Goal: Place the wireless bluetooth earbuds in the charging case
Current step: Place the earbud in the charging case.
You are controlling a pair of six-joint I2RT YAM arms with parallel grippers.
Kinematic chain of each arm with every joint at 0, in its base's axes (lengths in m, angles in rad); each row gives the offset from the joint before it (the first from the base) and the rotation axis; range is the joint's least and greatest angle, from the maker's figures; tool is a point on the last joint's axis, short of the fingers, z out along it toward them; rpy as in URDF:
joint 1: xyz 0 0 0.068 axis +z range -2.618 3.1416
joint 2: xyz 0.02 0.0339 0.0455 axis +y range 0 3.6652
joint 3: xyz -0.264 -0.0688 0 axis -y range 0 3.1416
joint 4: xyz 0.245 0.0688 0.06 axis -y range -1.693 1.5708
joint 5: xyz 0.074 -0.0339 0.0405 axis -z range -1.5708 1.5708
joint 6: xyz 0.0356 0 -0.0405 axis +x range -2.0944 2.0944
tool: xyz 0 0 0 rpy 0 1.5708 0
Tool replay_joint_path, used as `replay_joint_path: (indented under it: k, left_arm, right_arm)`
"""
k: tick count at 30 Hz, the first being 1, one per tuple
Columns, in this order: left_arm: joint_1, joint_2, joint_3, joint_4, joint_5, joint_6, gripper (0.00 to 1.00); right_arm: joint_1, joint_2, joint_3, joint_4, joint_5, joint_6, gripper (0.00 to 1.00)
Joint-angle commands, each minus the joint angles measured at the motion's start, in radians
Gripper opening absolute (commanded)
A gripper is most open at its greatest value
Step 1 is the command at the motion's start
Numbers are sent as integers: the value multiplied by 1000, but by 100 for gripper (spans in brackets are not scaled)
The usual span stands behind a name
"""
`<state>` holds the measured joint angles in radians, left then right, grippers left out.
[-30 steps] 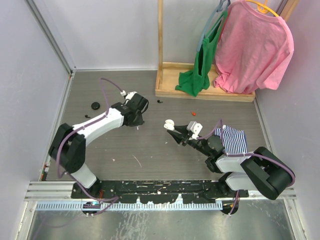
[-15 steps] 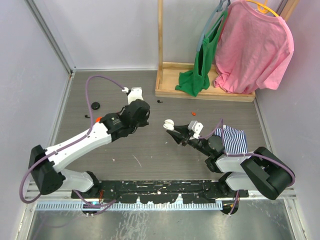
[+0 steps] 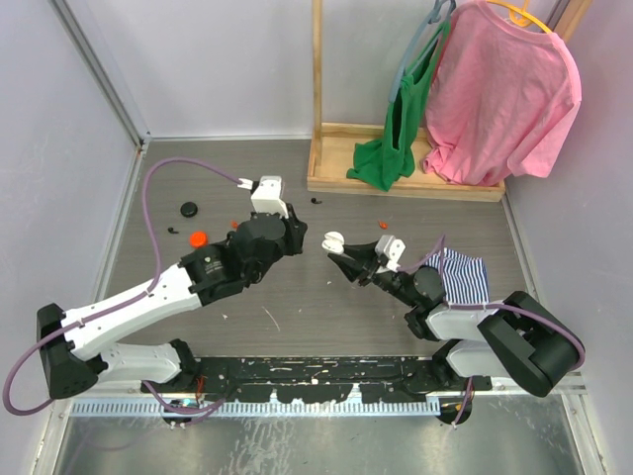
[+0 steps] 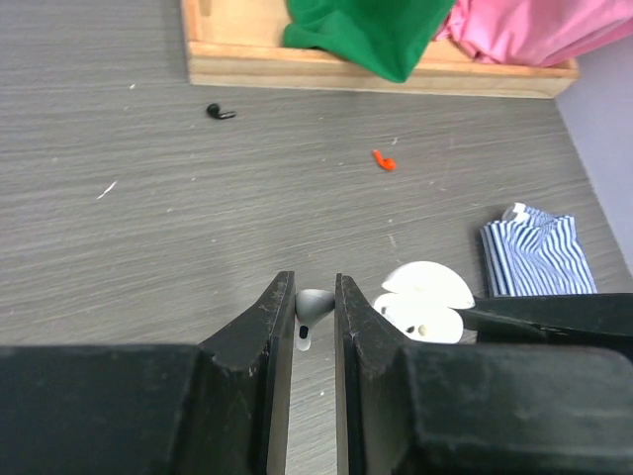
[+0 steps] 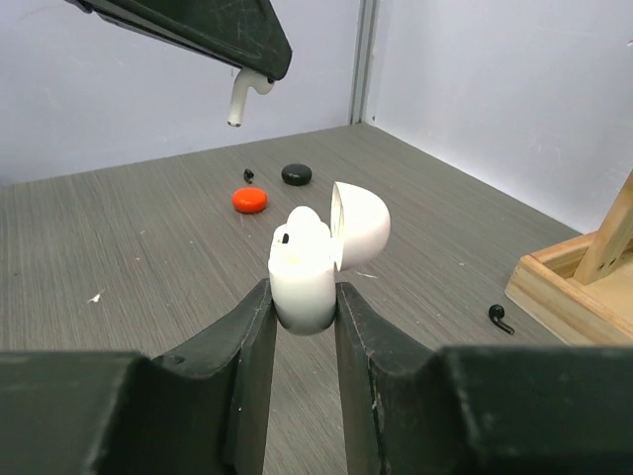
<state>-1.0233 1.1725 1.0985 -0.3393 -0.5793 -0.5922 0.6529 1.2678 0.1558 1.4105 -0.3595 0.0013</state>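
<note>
A white earbud [image 4: 315, 309] is pinched between the fingers of my left gripper [image 4: 316, 289], which is shut on it. In the right wrist view the same earbud [image 5: 247, 94] hangs stem down, above and to the left of the case. My right gripper [image 5: 302, 297] is shut on the white charging case [image 5: 305, 272] and holds it off the table with its lid flipped open. In the top view the left gripper [image 3: 297, 237] sits just left of the case [image 3: 334, 240]. A black earbud [image 4: 220, 112] and a red earbud [image 4: 384, 159] lie on the table.
A red round case [image 3: 198, 238] and a black round case [image 3: 188, 209] lie at the left. A folded striped cloth [image 3: 463, 274] rests by the right arm. At the back stands a wooden rack [image 3: 329, 164] with a green garment [image 3: 396, 129] and a pink shirt [image 3: 504, 89].
My left arm has swung right and stretched out, carrying the white earbud close to the open case. The red round case is now uncovered. The right gripper has barely moved.
</note>
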Motion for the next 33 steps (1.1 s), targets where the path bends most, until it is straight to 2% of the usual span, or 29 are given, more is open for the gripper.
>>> replay_joint_path:
  k: [1,18,33]
  left_arm:
    - [-30,-22,-13,179,-13,49,14]
    - [-111,55,-67,488,94,163,14]
    - [-127,75,-98,540,109,204,15]
  right_arm:
    - [5,-14,34,123,14,35,7]
    - [5,-6,31,185,19,74,7]
    - [5,-30,22,200,28,86,7]
